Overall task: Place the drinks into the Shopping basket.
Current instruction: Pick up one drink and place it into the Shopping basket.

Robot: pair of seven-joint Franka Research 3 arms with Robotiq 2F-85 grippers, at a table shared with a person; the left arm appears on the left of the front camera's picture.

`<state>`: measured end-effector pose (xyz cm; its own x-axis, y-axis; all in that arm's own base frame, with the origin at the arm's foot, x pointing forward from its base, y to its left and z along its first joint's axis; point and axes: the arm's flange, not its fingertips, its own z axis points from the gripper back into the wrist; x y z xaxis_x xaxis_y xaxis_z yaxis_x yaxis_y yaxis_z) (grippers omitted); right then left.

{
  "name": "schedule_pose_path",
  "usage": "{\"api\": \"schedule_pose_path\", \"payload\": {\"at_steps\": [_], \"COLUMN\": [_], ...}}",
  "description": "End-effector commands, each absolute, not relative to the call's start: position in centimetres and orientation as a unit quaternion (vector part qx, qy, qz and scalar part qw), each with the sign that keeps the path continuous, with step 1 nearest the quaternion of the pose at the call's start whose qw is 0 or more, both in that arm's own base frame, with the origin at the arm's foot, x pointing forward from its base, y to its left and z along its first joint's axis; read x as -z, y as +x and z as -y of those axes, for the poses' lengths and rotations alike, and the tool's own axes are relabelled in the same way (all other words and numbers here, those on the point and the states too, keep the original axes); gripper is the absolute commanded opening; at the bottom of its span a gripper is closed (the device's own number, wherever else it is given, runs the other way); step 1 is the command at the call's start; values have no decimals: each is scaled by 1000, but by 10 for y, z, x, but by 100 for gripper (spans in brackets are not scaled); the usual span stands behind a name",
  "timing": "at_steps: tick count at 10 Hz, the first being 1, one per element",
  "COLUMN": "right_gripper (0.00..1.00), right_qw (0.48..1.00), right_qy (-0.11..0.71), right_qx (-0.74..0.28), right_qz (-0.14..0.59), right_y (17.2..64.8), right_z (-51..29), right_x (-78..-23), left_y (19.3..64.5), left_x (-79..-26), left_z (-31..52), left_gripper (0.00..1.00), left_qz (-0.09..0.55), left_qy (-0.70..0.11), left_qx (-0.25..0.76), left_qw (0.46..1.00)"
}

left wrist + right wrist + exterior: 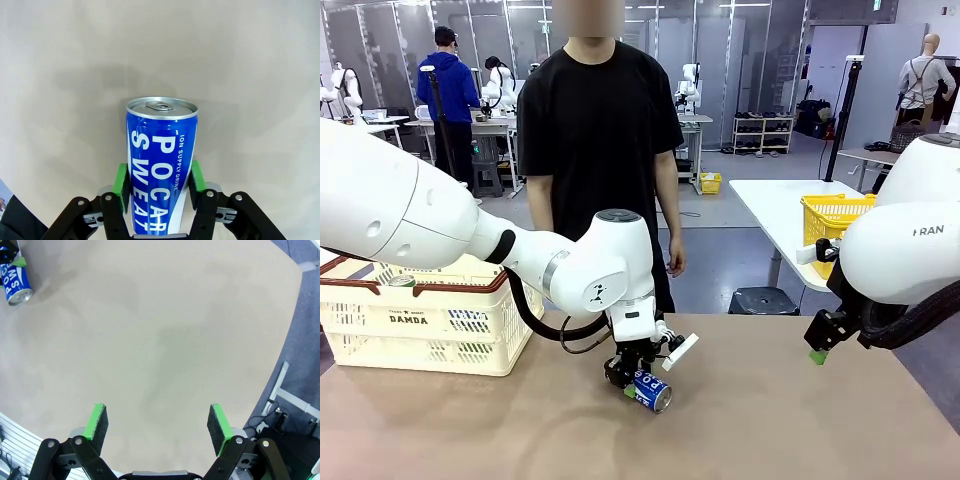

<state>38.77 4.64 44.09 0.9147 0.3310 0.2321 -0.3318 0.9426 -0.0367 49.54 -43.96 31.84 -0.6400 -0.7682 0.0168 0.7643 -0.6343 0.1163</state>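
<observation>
So the left gripper (159, 187) is clamped on the blue can (161, 165), green pads (120, 184) pressed on both sides of it about halfway down the body. The "POCARI SWEAT" lettering faces the wrist camera and the silver top with the pull tab points away from the claw toward the tan table (250, 75). From the front view the blue can (651, 390) sits tilted in the left gripper (638, 384), low over the table near the middle; can't tell if it's touching the surface or just off it

The Shopping basket (430, 325) is off to that claw's left side, well apart, with the arm passing in front of it. The right gripper (157, 427) hangs over bare table with its fingers spread wide and nothing between them. The blue can is far off at the top left corner of its view (14, 282). A person (598, 150) in a black shirt stands at the far side
</observation>
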Motion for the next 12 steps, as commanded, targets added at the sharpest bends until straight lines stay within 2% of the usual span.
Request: {"api": "schedule_pose_path", "payload": {"at_steps": [1,2,6,9,12], "right_gripper": [100,100,100,100,100], "right_qw": [978,978,978,978,978], "right_qy": [1,1,1,1,1], "right_qx": [-171,-171,-171,-171,-171], "right_qz": [118,118,118,118,118], "right_y": [386,386,386,386,386], "right_z": [-45,-45,-45,-45,-45], "right_x": [-439,-439,-439,-439,-439], "left_y": [493,489,468,452,437], "left_x": [-321,-330,-405,-480,-547], "left_z": [439,440,457,466,464], "left_gripper": [10,0,0,0,0], "left_qz": [58,61,63,71,52], "left_qy": [14,5,1,28,67], "left_qx": [906,908,918,932,934], "left_qw": [419,415,391,354,348]}}
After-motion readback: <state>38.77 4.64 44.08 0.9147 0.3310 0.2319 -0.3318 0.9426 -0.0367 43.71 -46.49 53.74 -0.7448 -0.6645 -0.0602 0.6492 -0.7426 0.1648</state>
